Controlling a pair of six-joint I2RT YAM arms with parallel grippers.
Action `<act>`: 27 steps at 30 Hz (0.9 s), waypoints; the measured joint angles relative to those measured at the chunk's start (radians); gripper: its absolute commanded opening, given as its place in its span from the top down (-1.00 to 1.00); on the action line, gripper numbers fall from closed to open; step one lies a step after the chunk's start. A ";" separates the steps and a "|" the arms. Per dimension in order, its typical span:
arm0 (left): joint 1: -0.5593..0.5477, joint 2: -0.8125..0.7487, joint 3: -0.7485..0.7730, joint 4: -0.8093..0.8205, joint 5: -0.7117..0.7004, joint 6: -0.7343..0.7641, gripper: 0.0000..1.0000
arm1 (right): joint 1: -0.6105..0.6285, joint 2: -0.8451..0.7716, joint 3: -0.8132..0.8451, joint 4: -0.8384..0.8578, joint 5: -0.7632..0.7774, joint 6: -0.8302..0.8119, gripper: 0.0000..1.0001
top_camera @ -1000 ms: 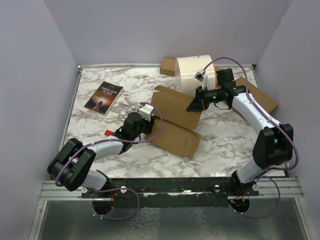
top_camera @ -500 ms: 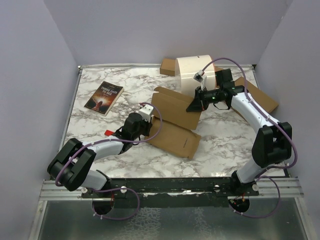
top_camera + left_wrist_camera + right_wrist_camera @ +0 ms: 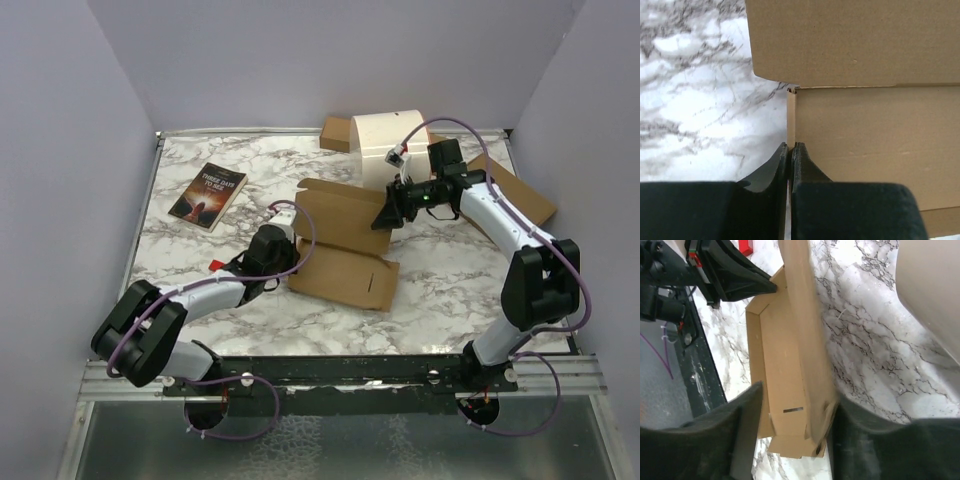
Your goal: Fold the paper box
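Observation:
The paper box (image 3: 340, 278) lies in the middle of the marble table, its near panel flat and its far panel (image 3: 345, 212) standing up. My left gripper (image 3: 286, 262) is at the box's left edge, shut on a thin upright side flap (image 3: 791, 120); the left wrist view shows both fingertips pinching it. My right gripper (image 3: 388, 213) is at the right end of the raised panel. In the right wrist view its fingers (image 3: 742, 425) stand apart, open, with the raised panel (image 3: 800, 315) between them, close to the right-hand finger.
A book (image 3: 208, 195) lies at the far left. A white roll (image 3: 390, 145) stands at the back, with thicker brown cardboard (image 3: 335, 133) behind it and more at the right (image 3: 520, 190). A small red thing (image 3: 217, 266) sits by the left arm.
The left gripper has closed on the box's left flap. The right gripper has opened and released the raised panel. The near panel has swung flatter and squarer to the table's front.

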 measured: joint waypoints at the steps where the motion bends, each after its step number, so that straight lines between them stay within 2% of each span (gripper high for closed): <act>1: 0.000 -0.009 0.000 -0.023 -0.009 -0.026 1.00 | 0.000 -0.001 0.001 -0.001 0.002 -0.005 -0.34; 3: -0.001 -0.035 -0.004 -0.074 -0.029 -0.080 1.00 | -0.001 -0.006 -0.001 -0.001 0.011 -0.013 -0.57; 6: -0.005 -0.079 -0.014 -0.140 -0.048 -0.153 1.00 | -0.007 -0.032 -0.021 0.005 0.026 -0.029 -0.76; 12: -0.012 -0.128 -0.039 -0.254 -0.062 -0.287 1.00 | -0.068 -0.165 -0.142 0.050 0.031 -0.056 -0.78; 16: -0.011 -0.130 -0.060 -0.288 -0.061 -0.369 0.70 | -0.102 -0.250 -0.252 0.110 0.024 -0.061 -0.90; 21: -0.020 -0.130 -0.065 -0.310 -0.060 -0.425 0.36 | -0.115 -0.308 -0.431 0.239 0.011 0.007 -0.90; 27: -0.029 -0.140 -0.065 -0.343 -0.061 -0.450 0.22 | -0.119 -0.294 -0.582 0.344 0.024 0.160 -0.82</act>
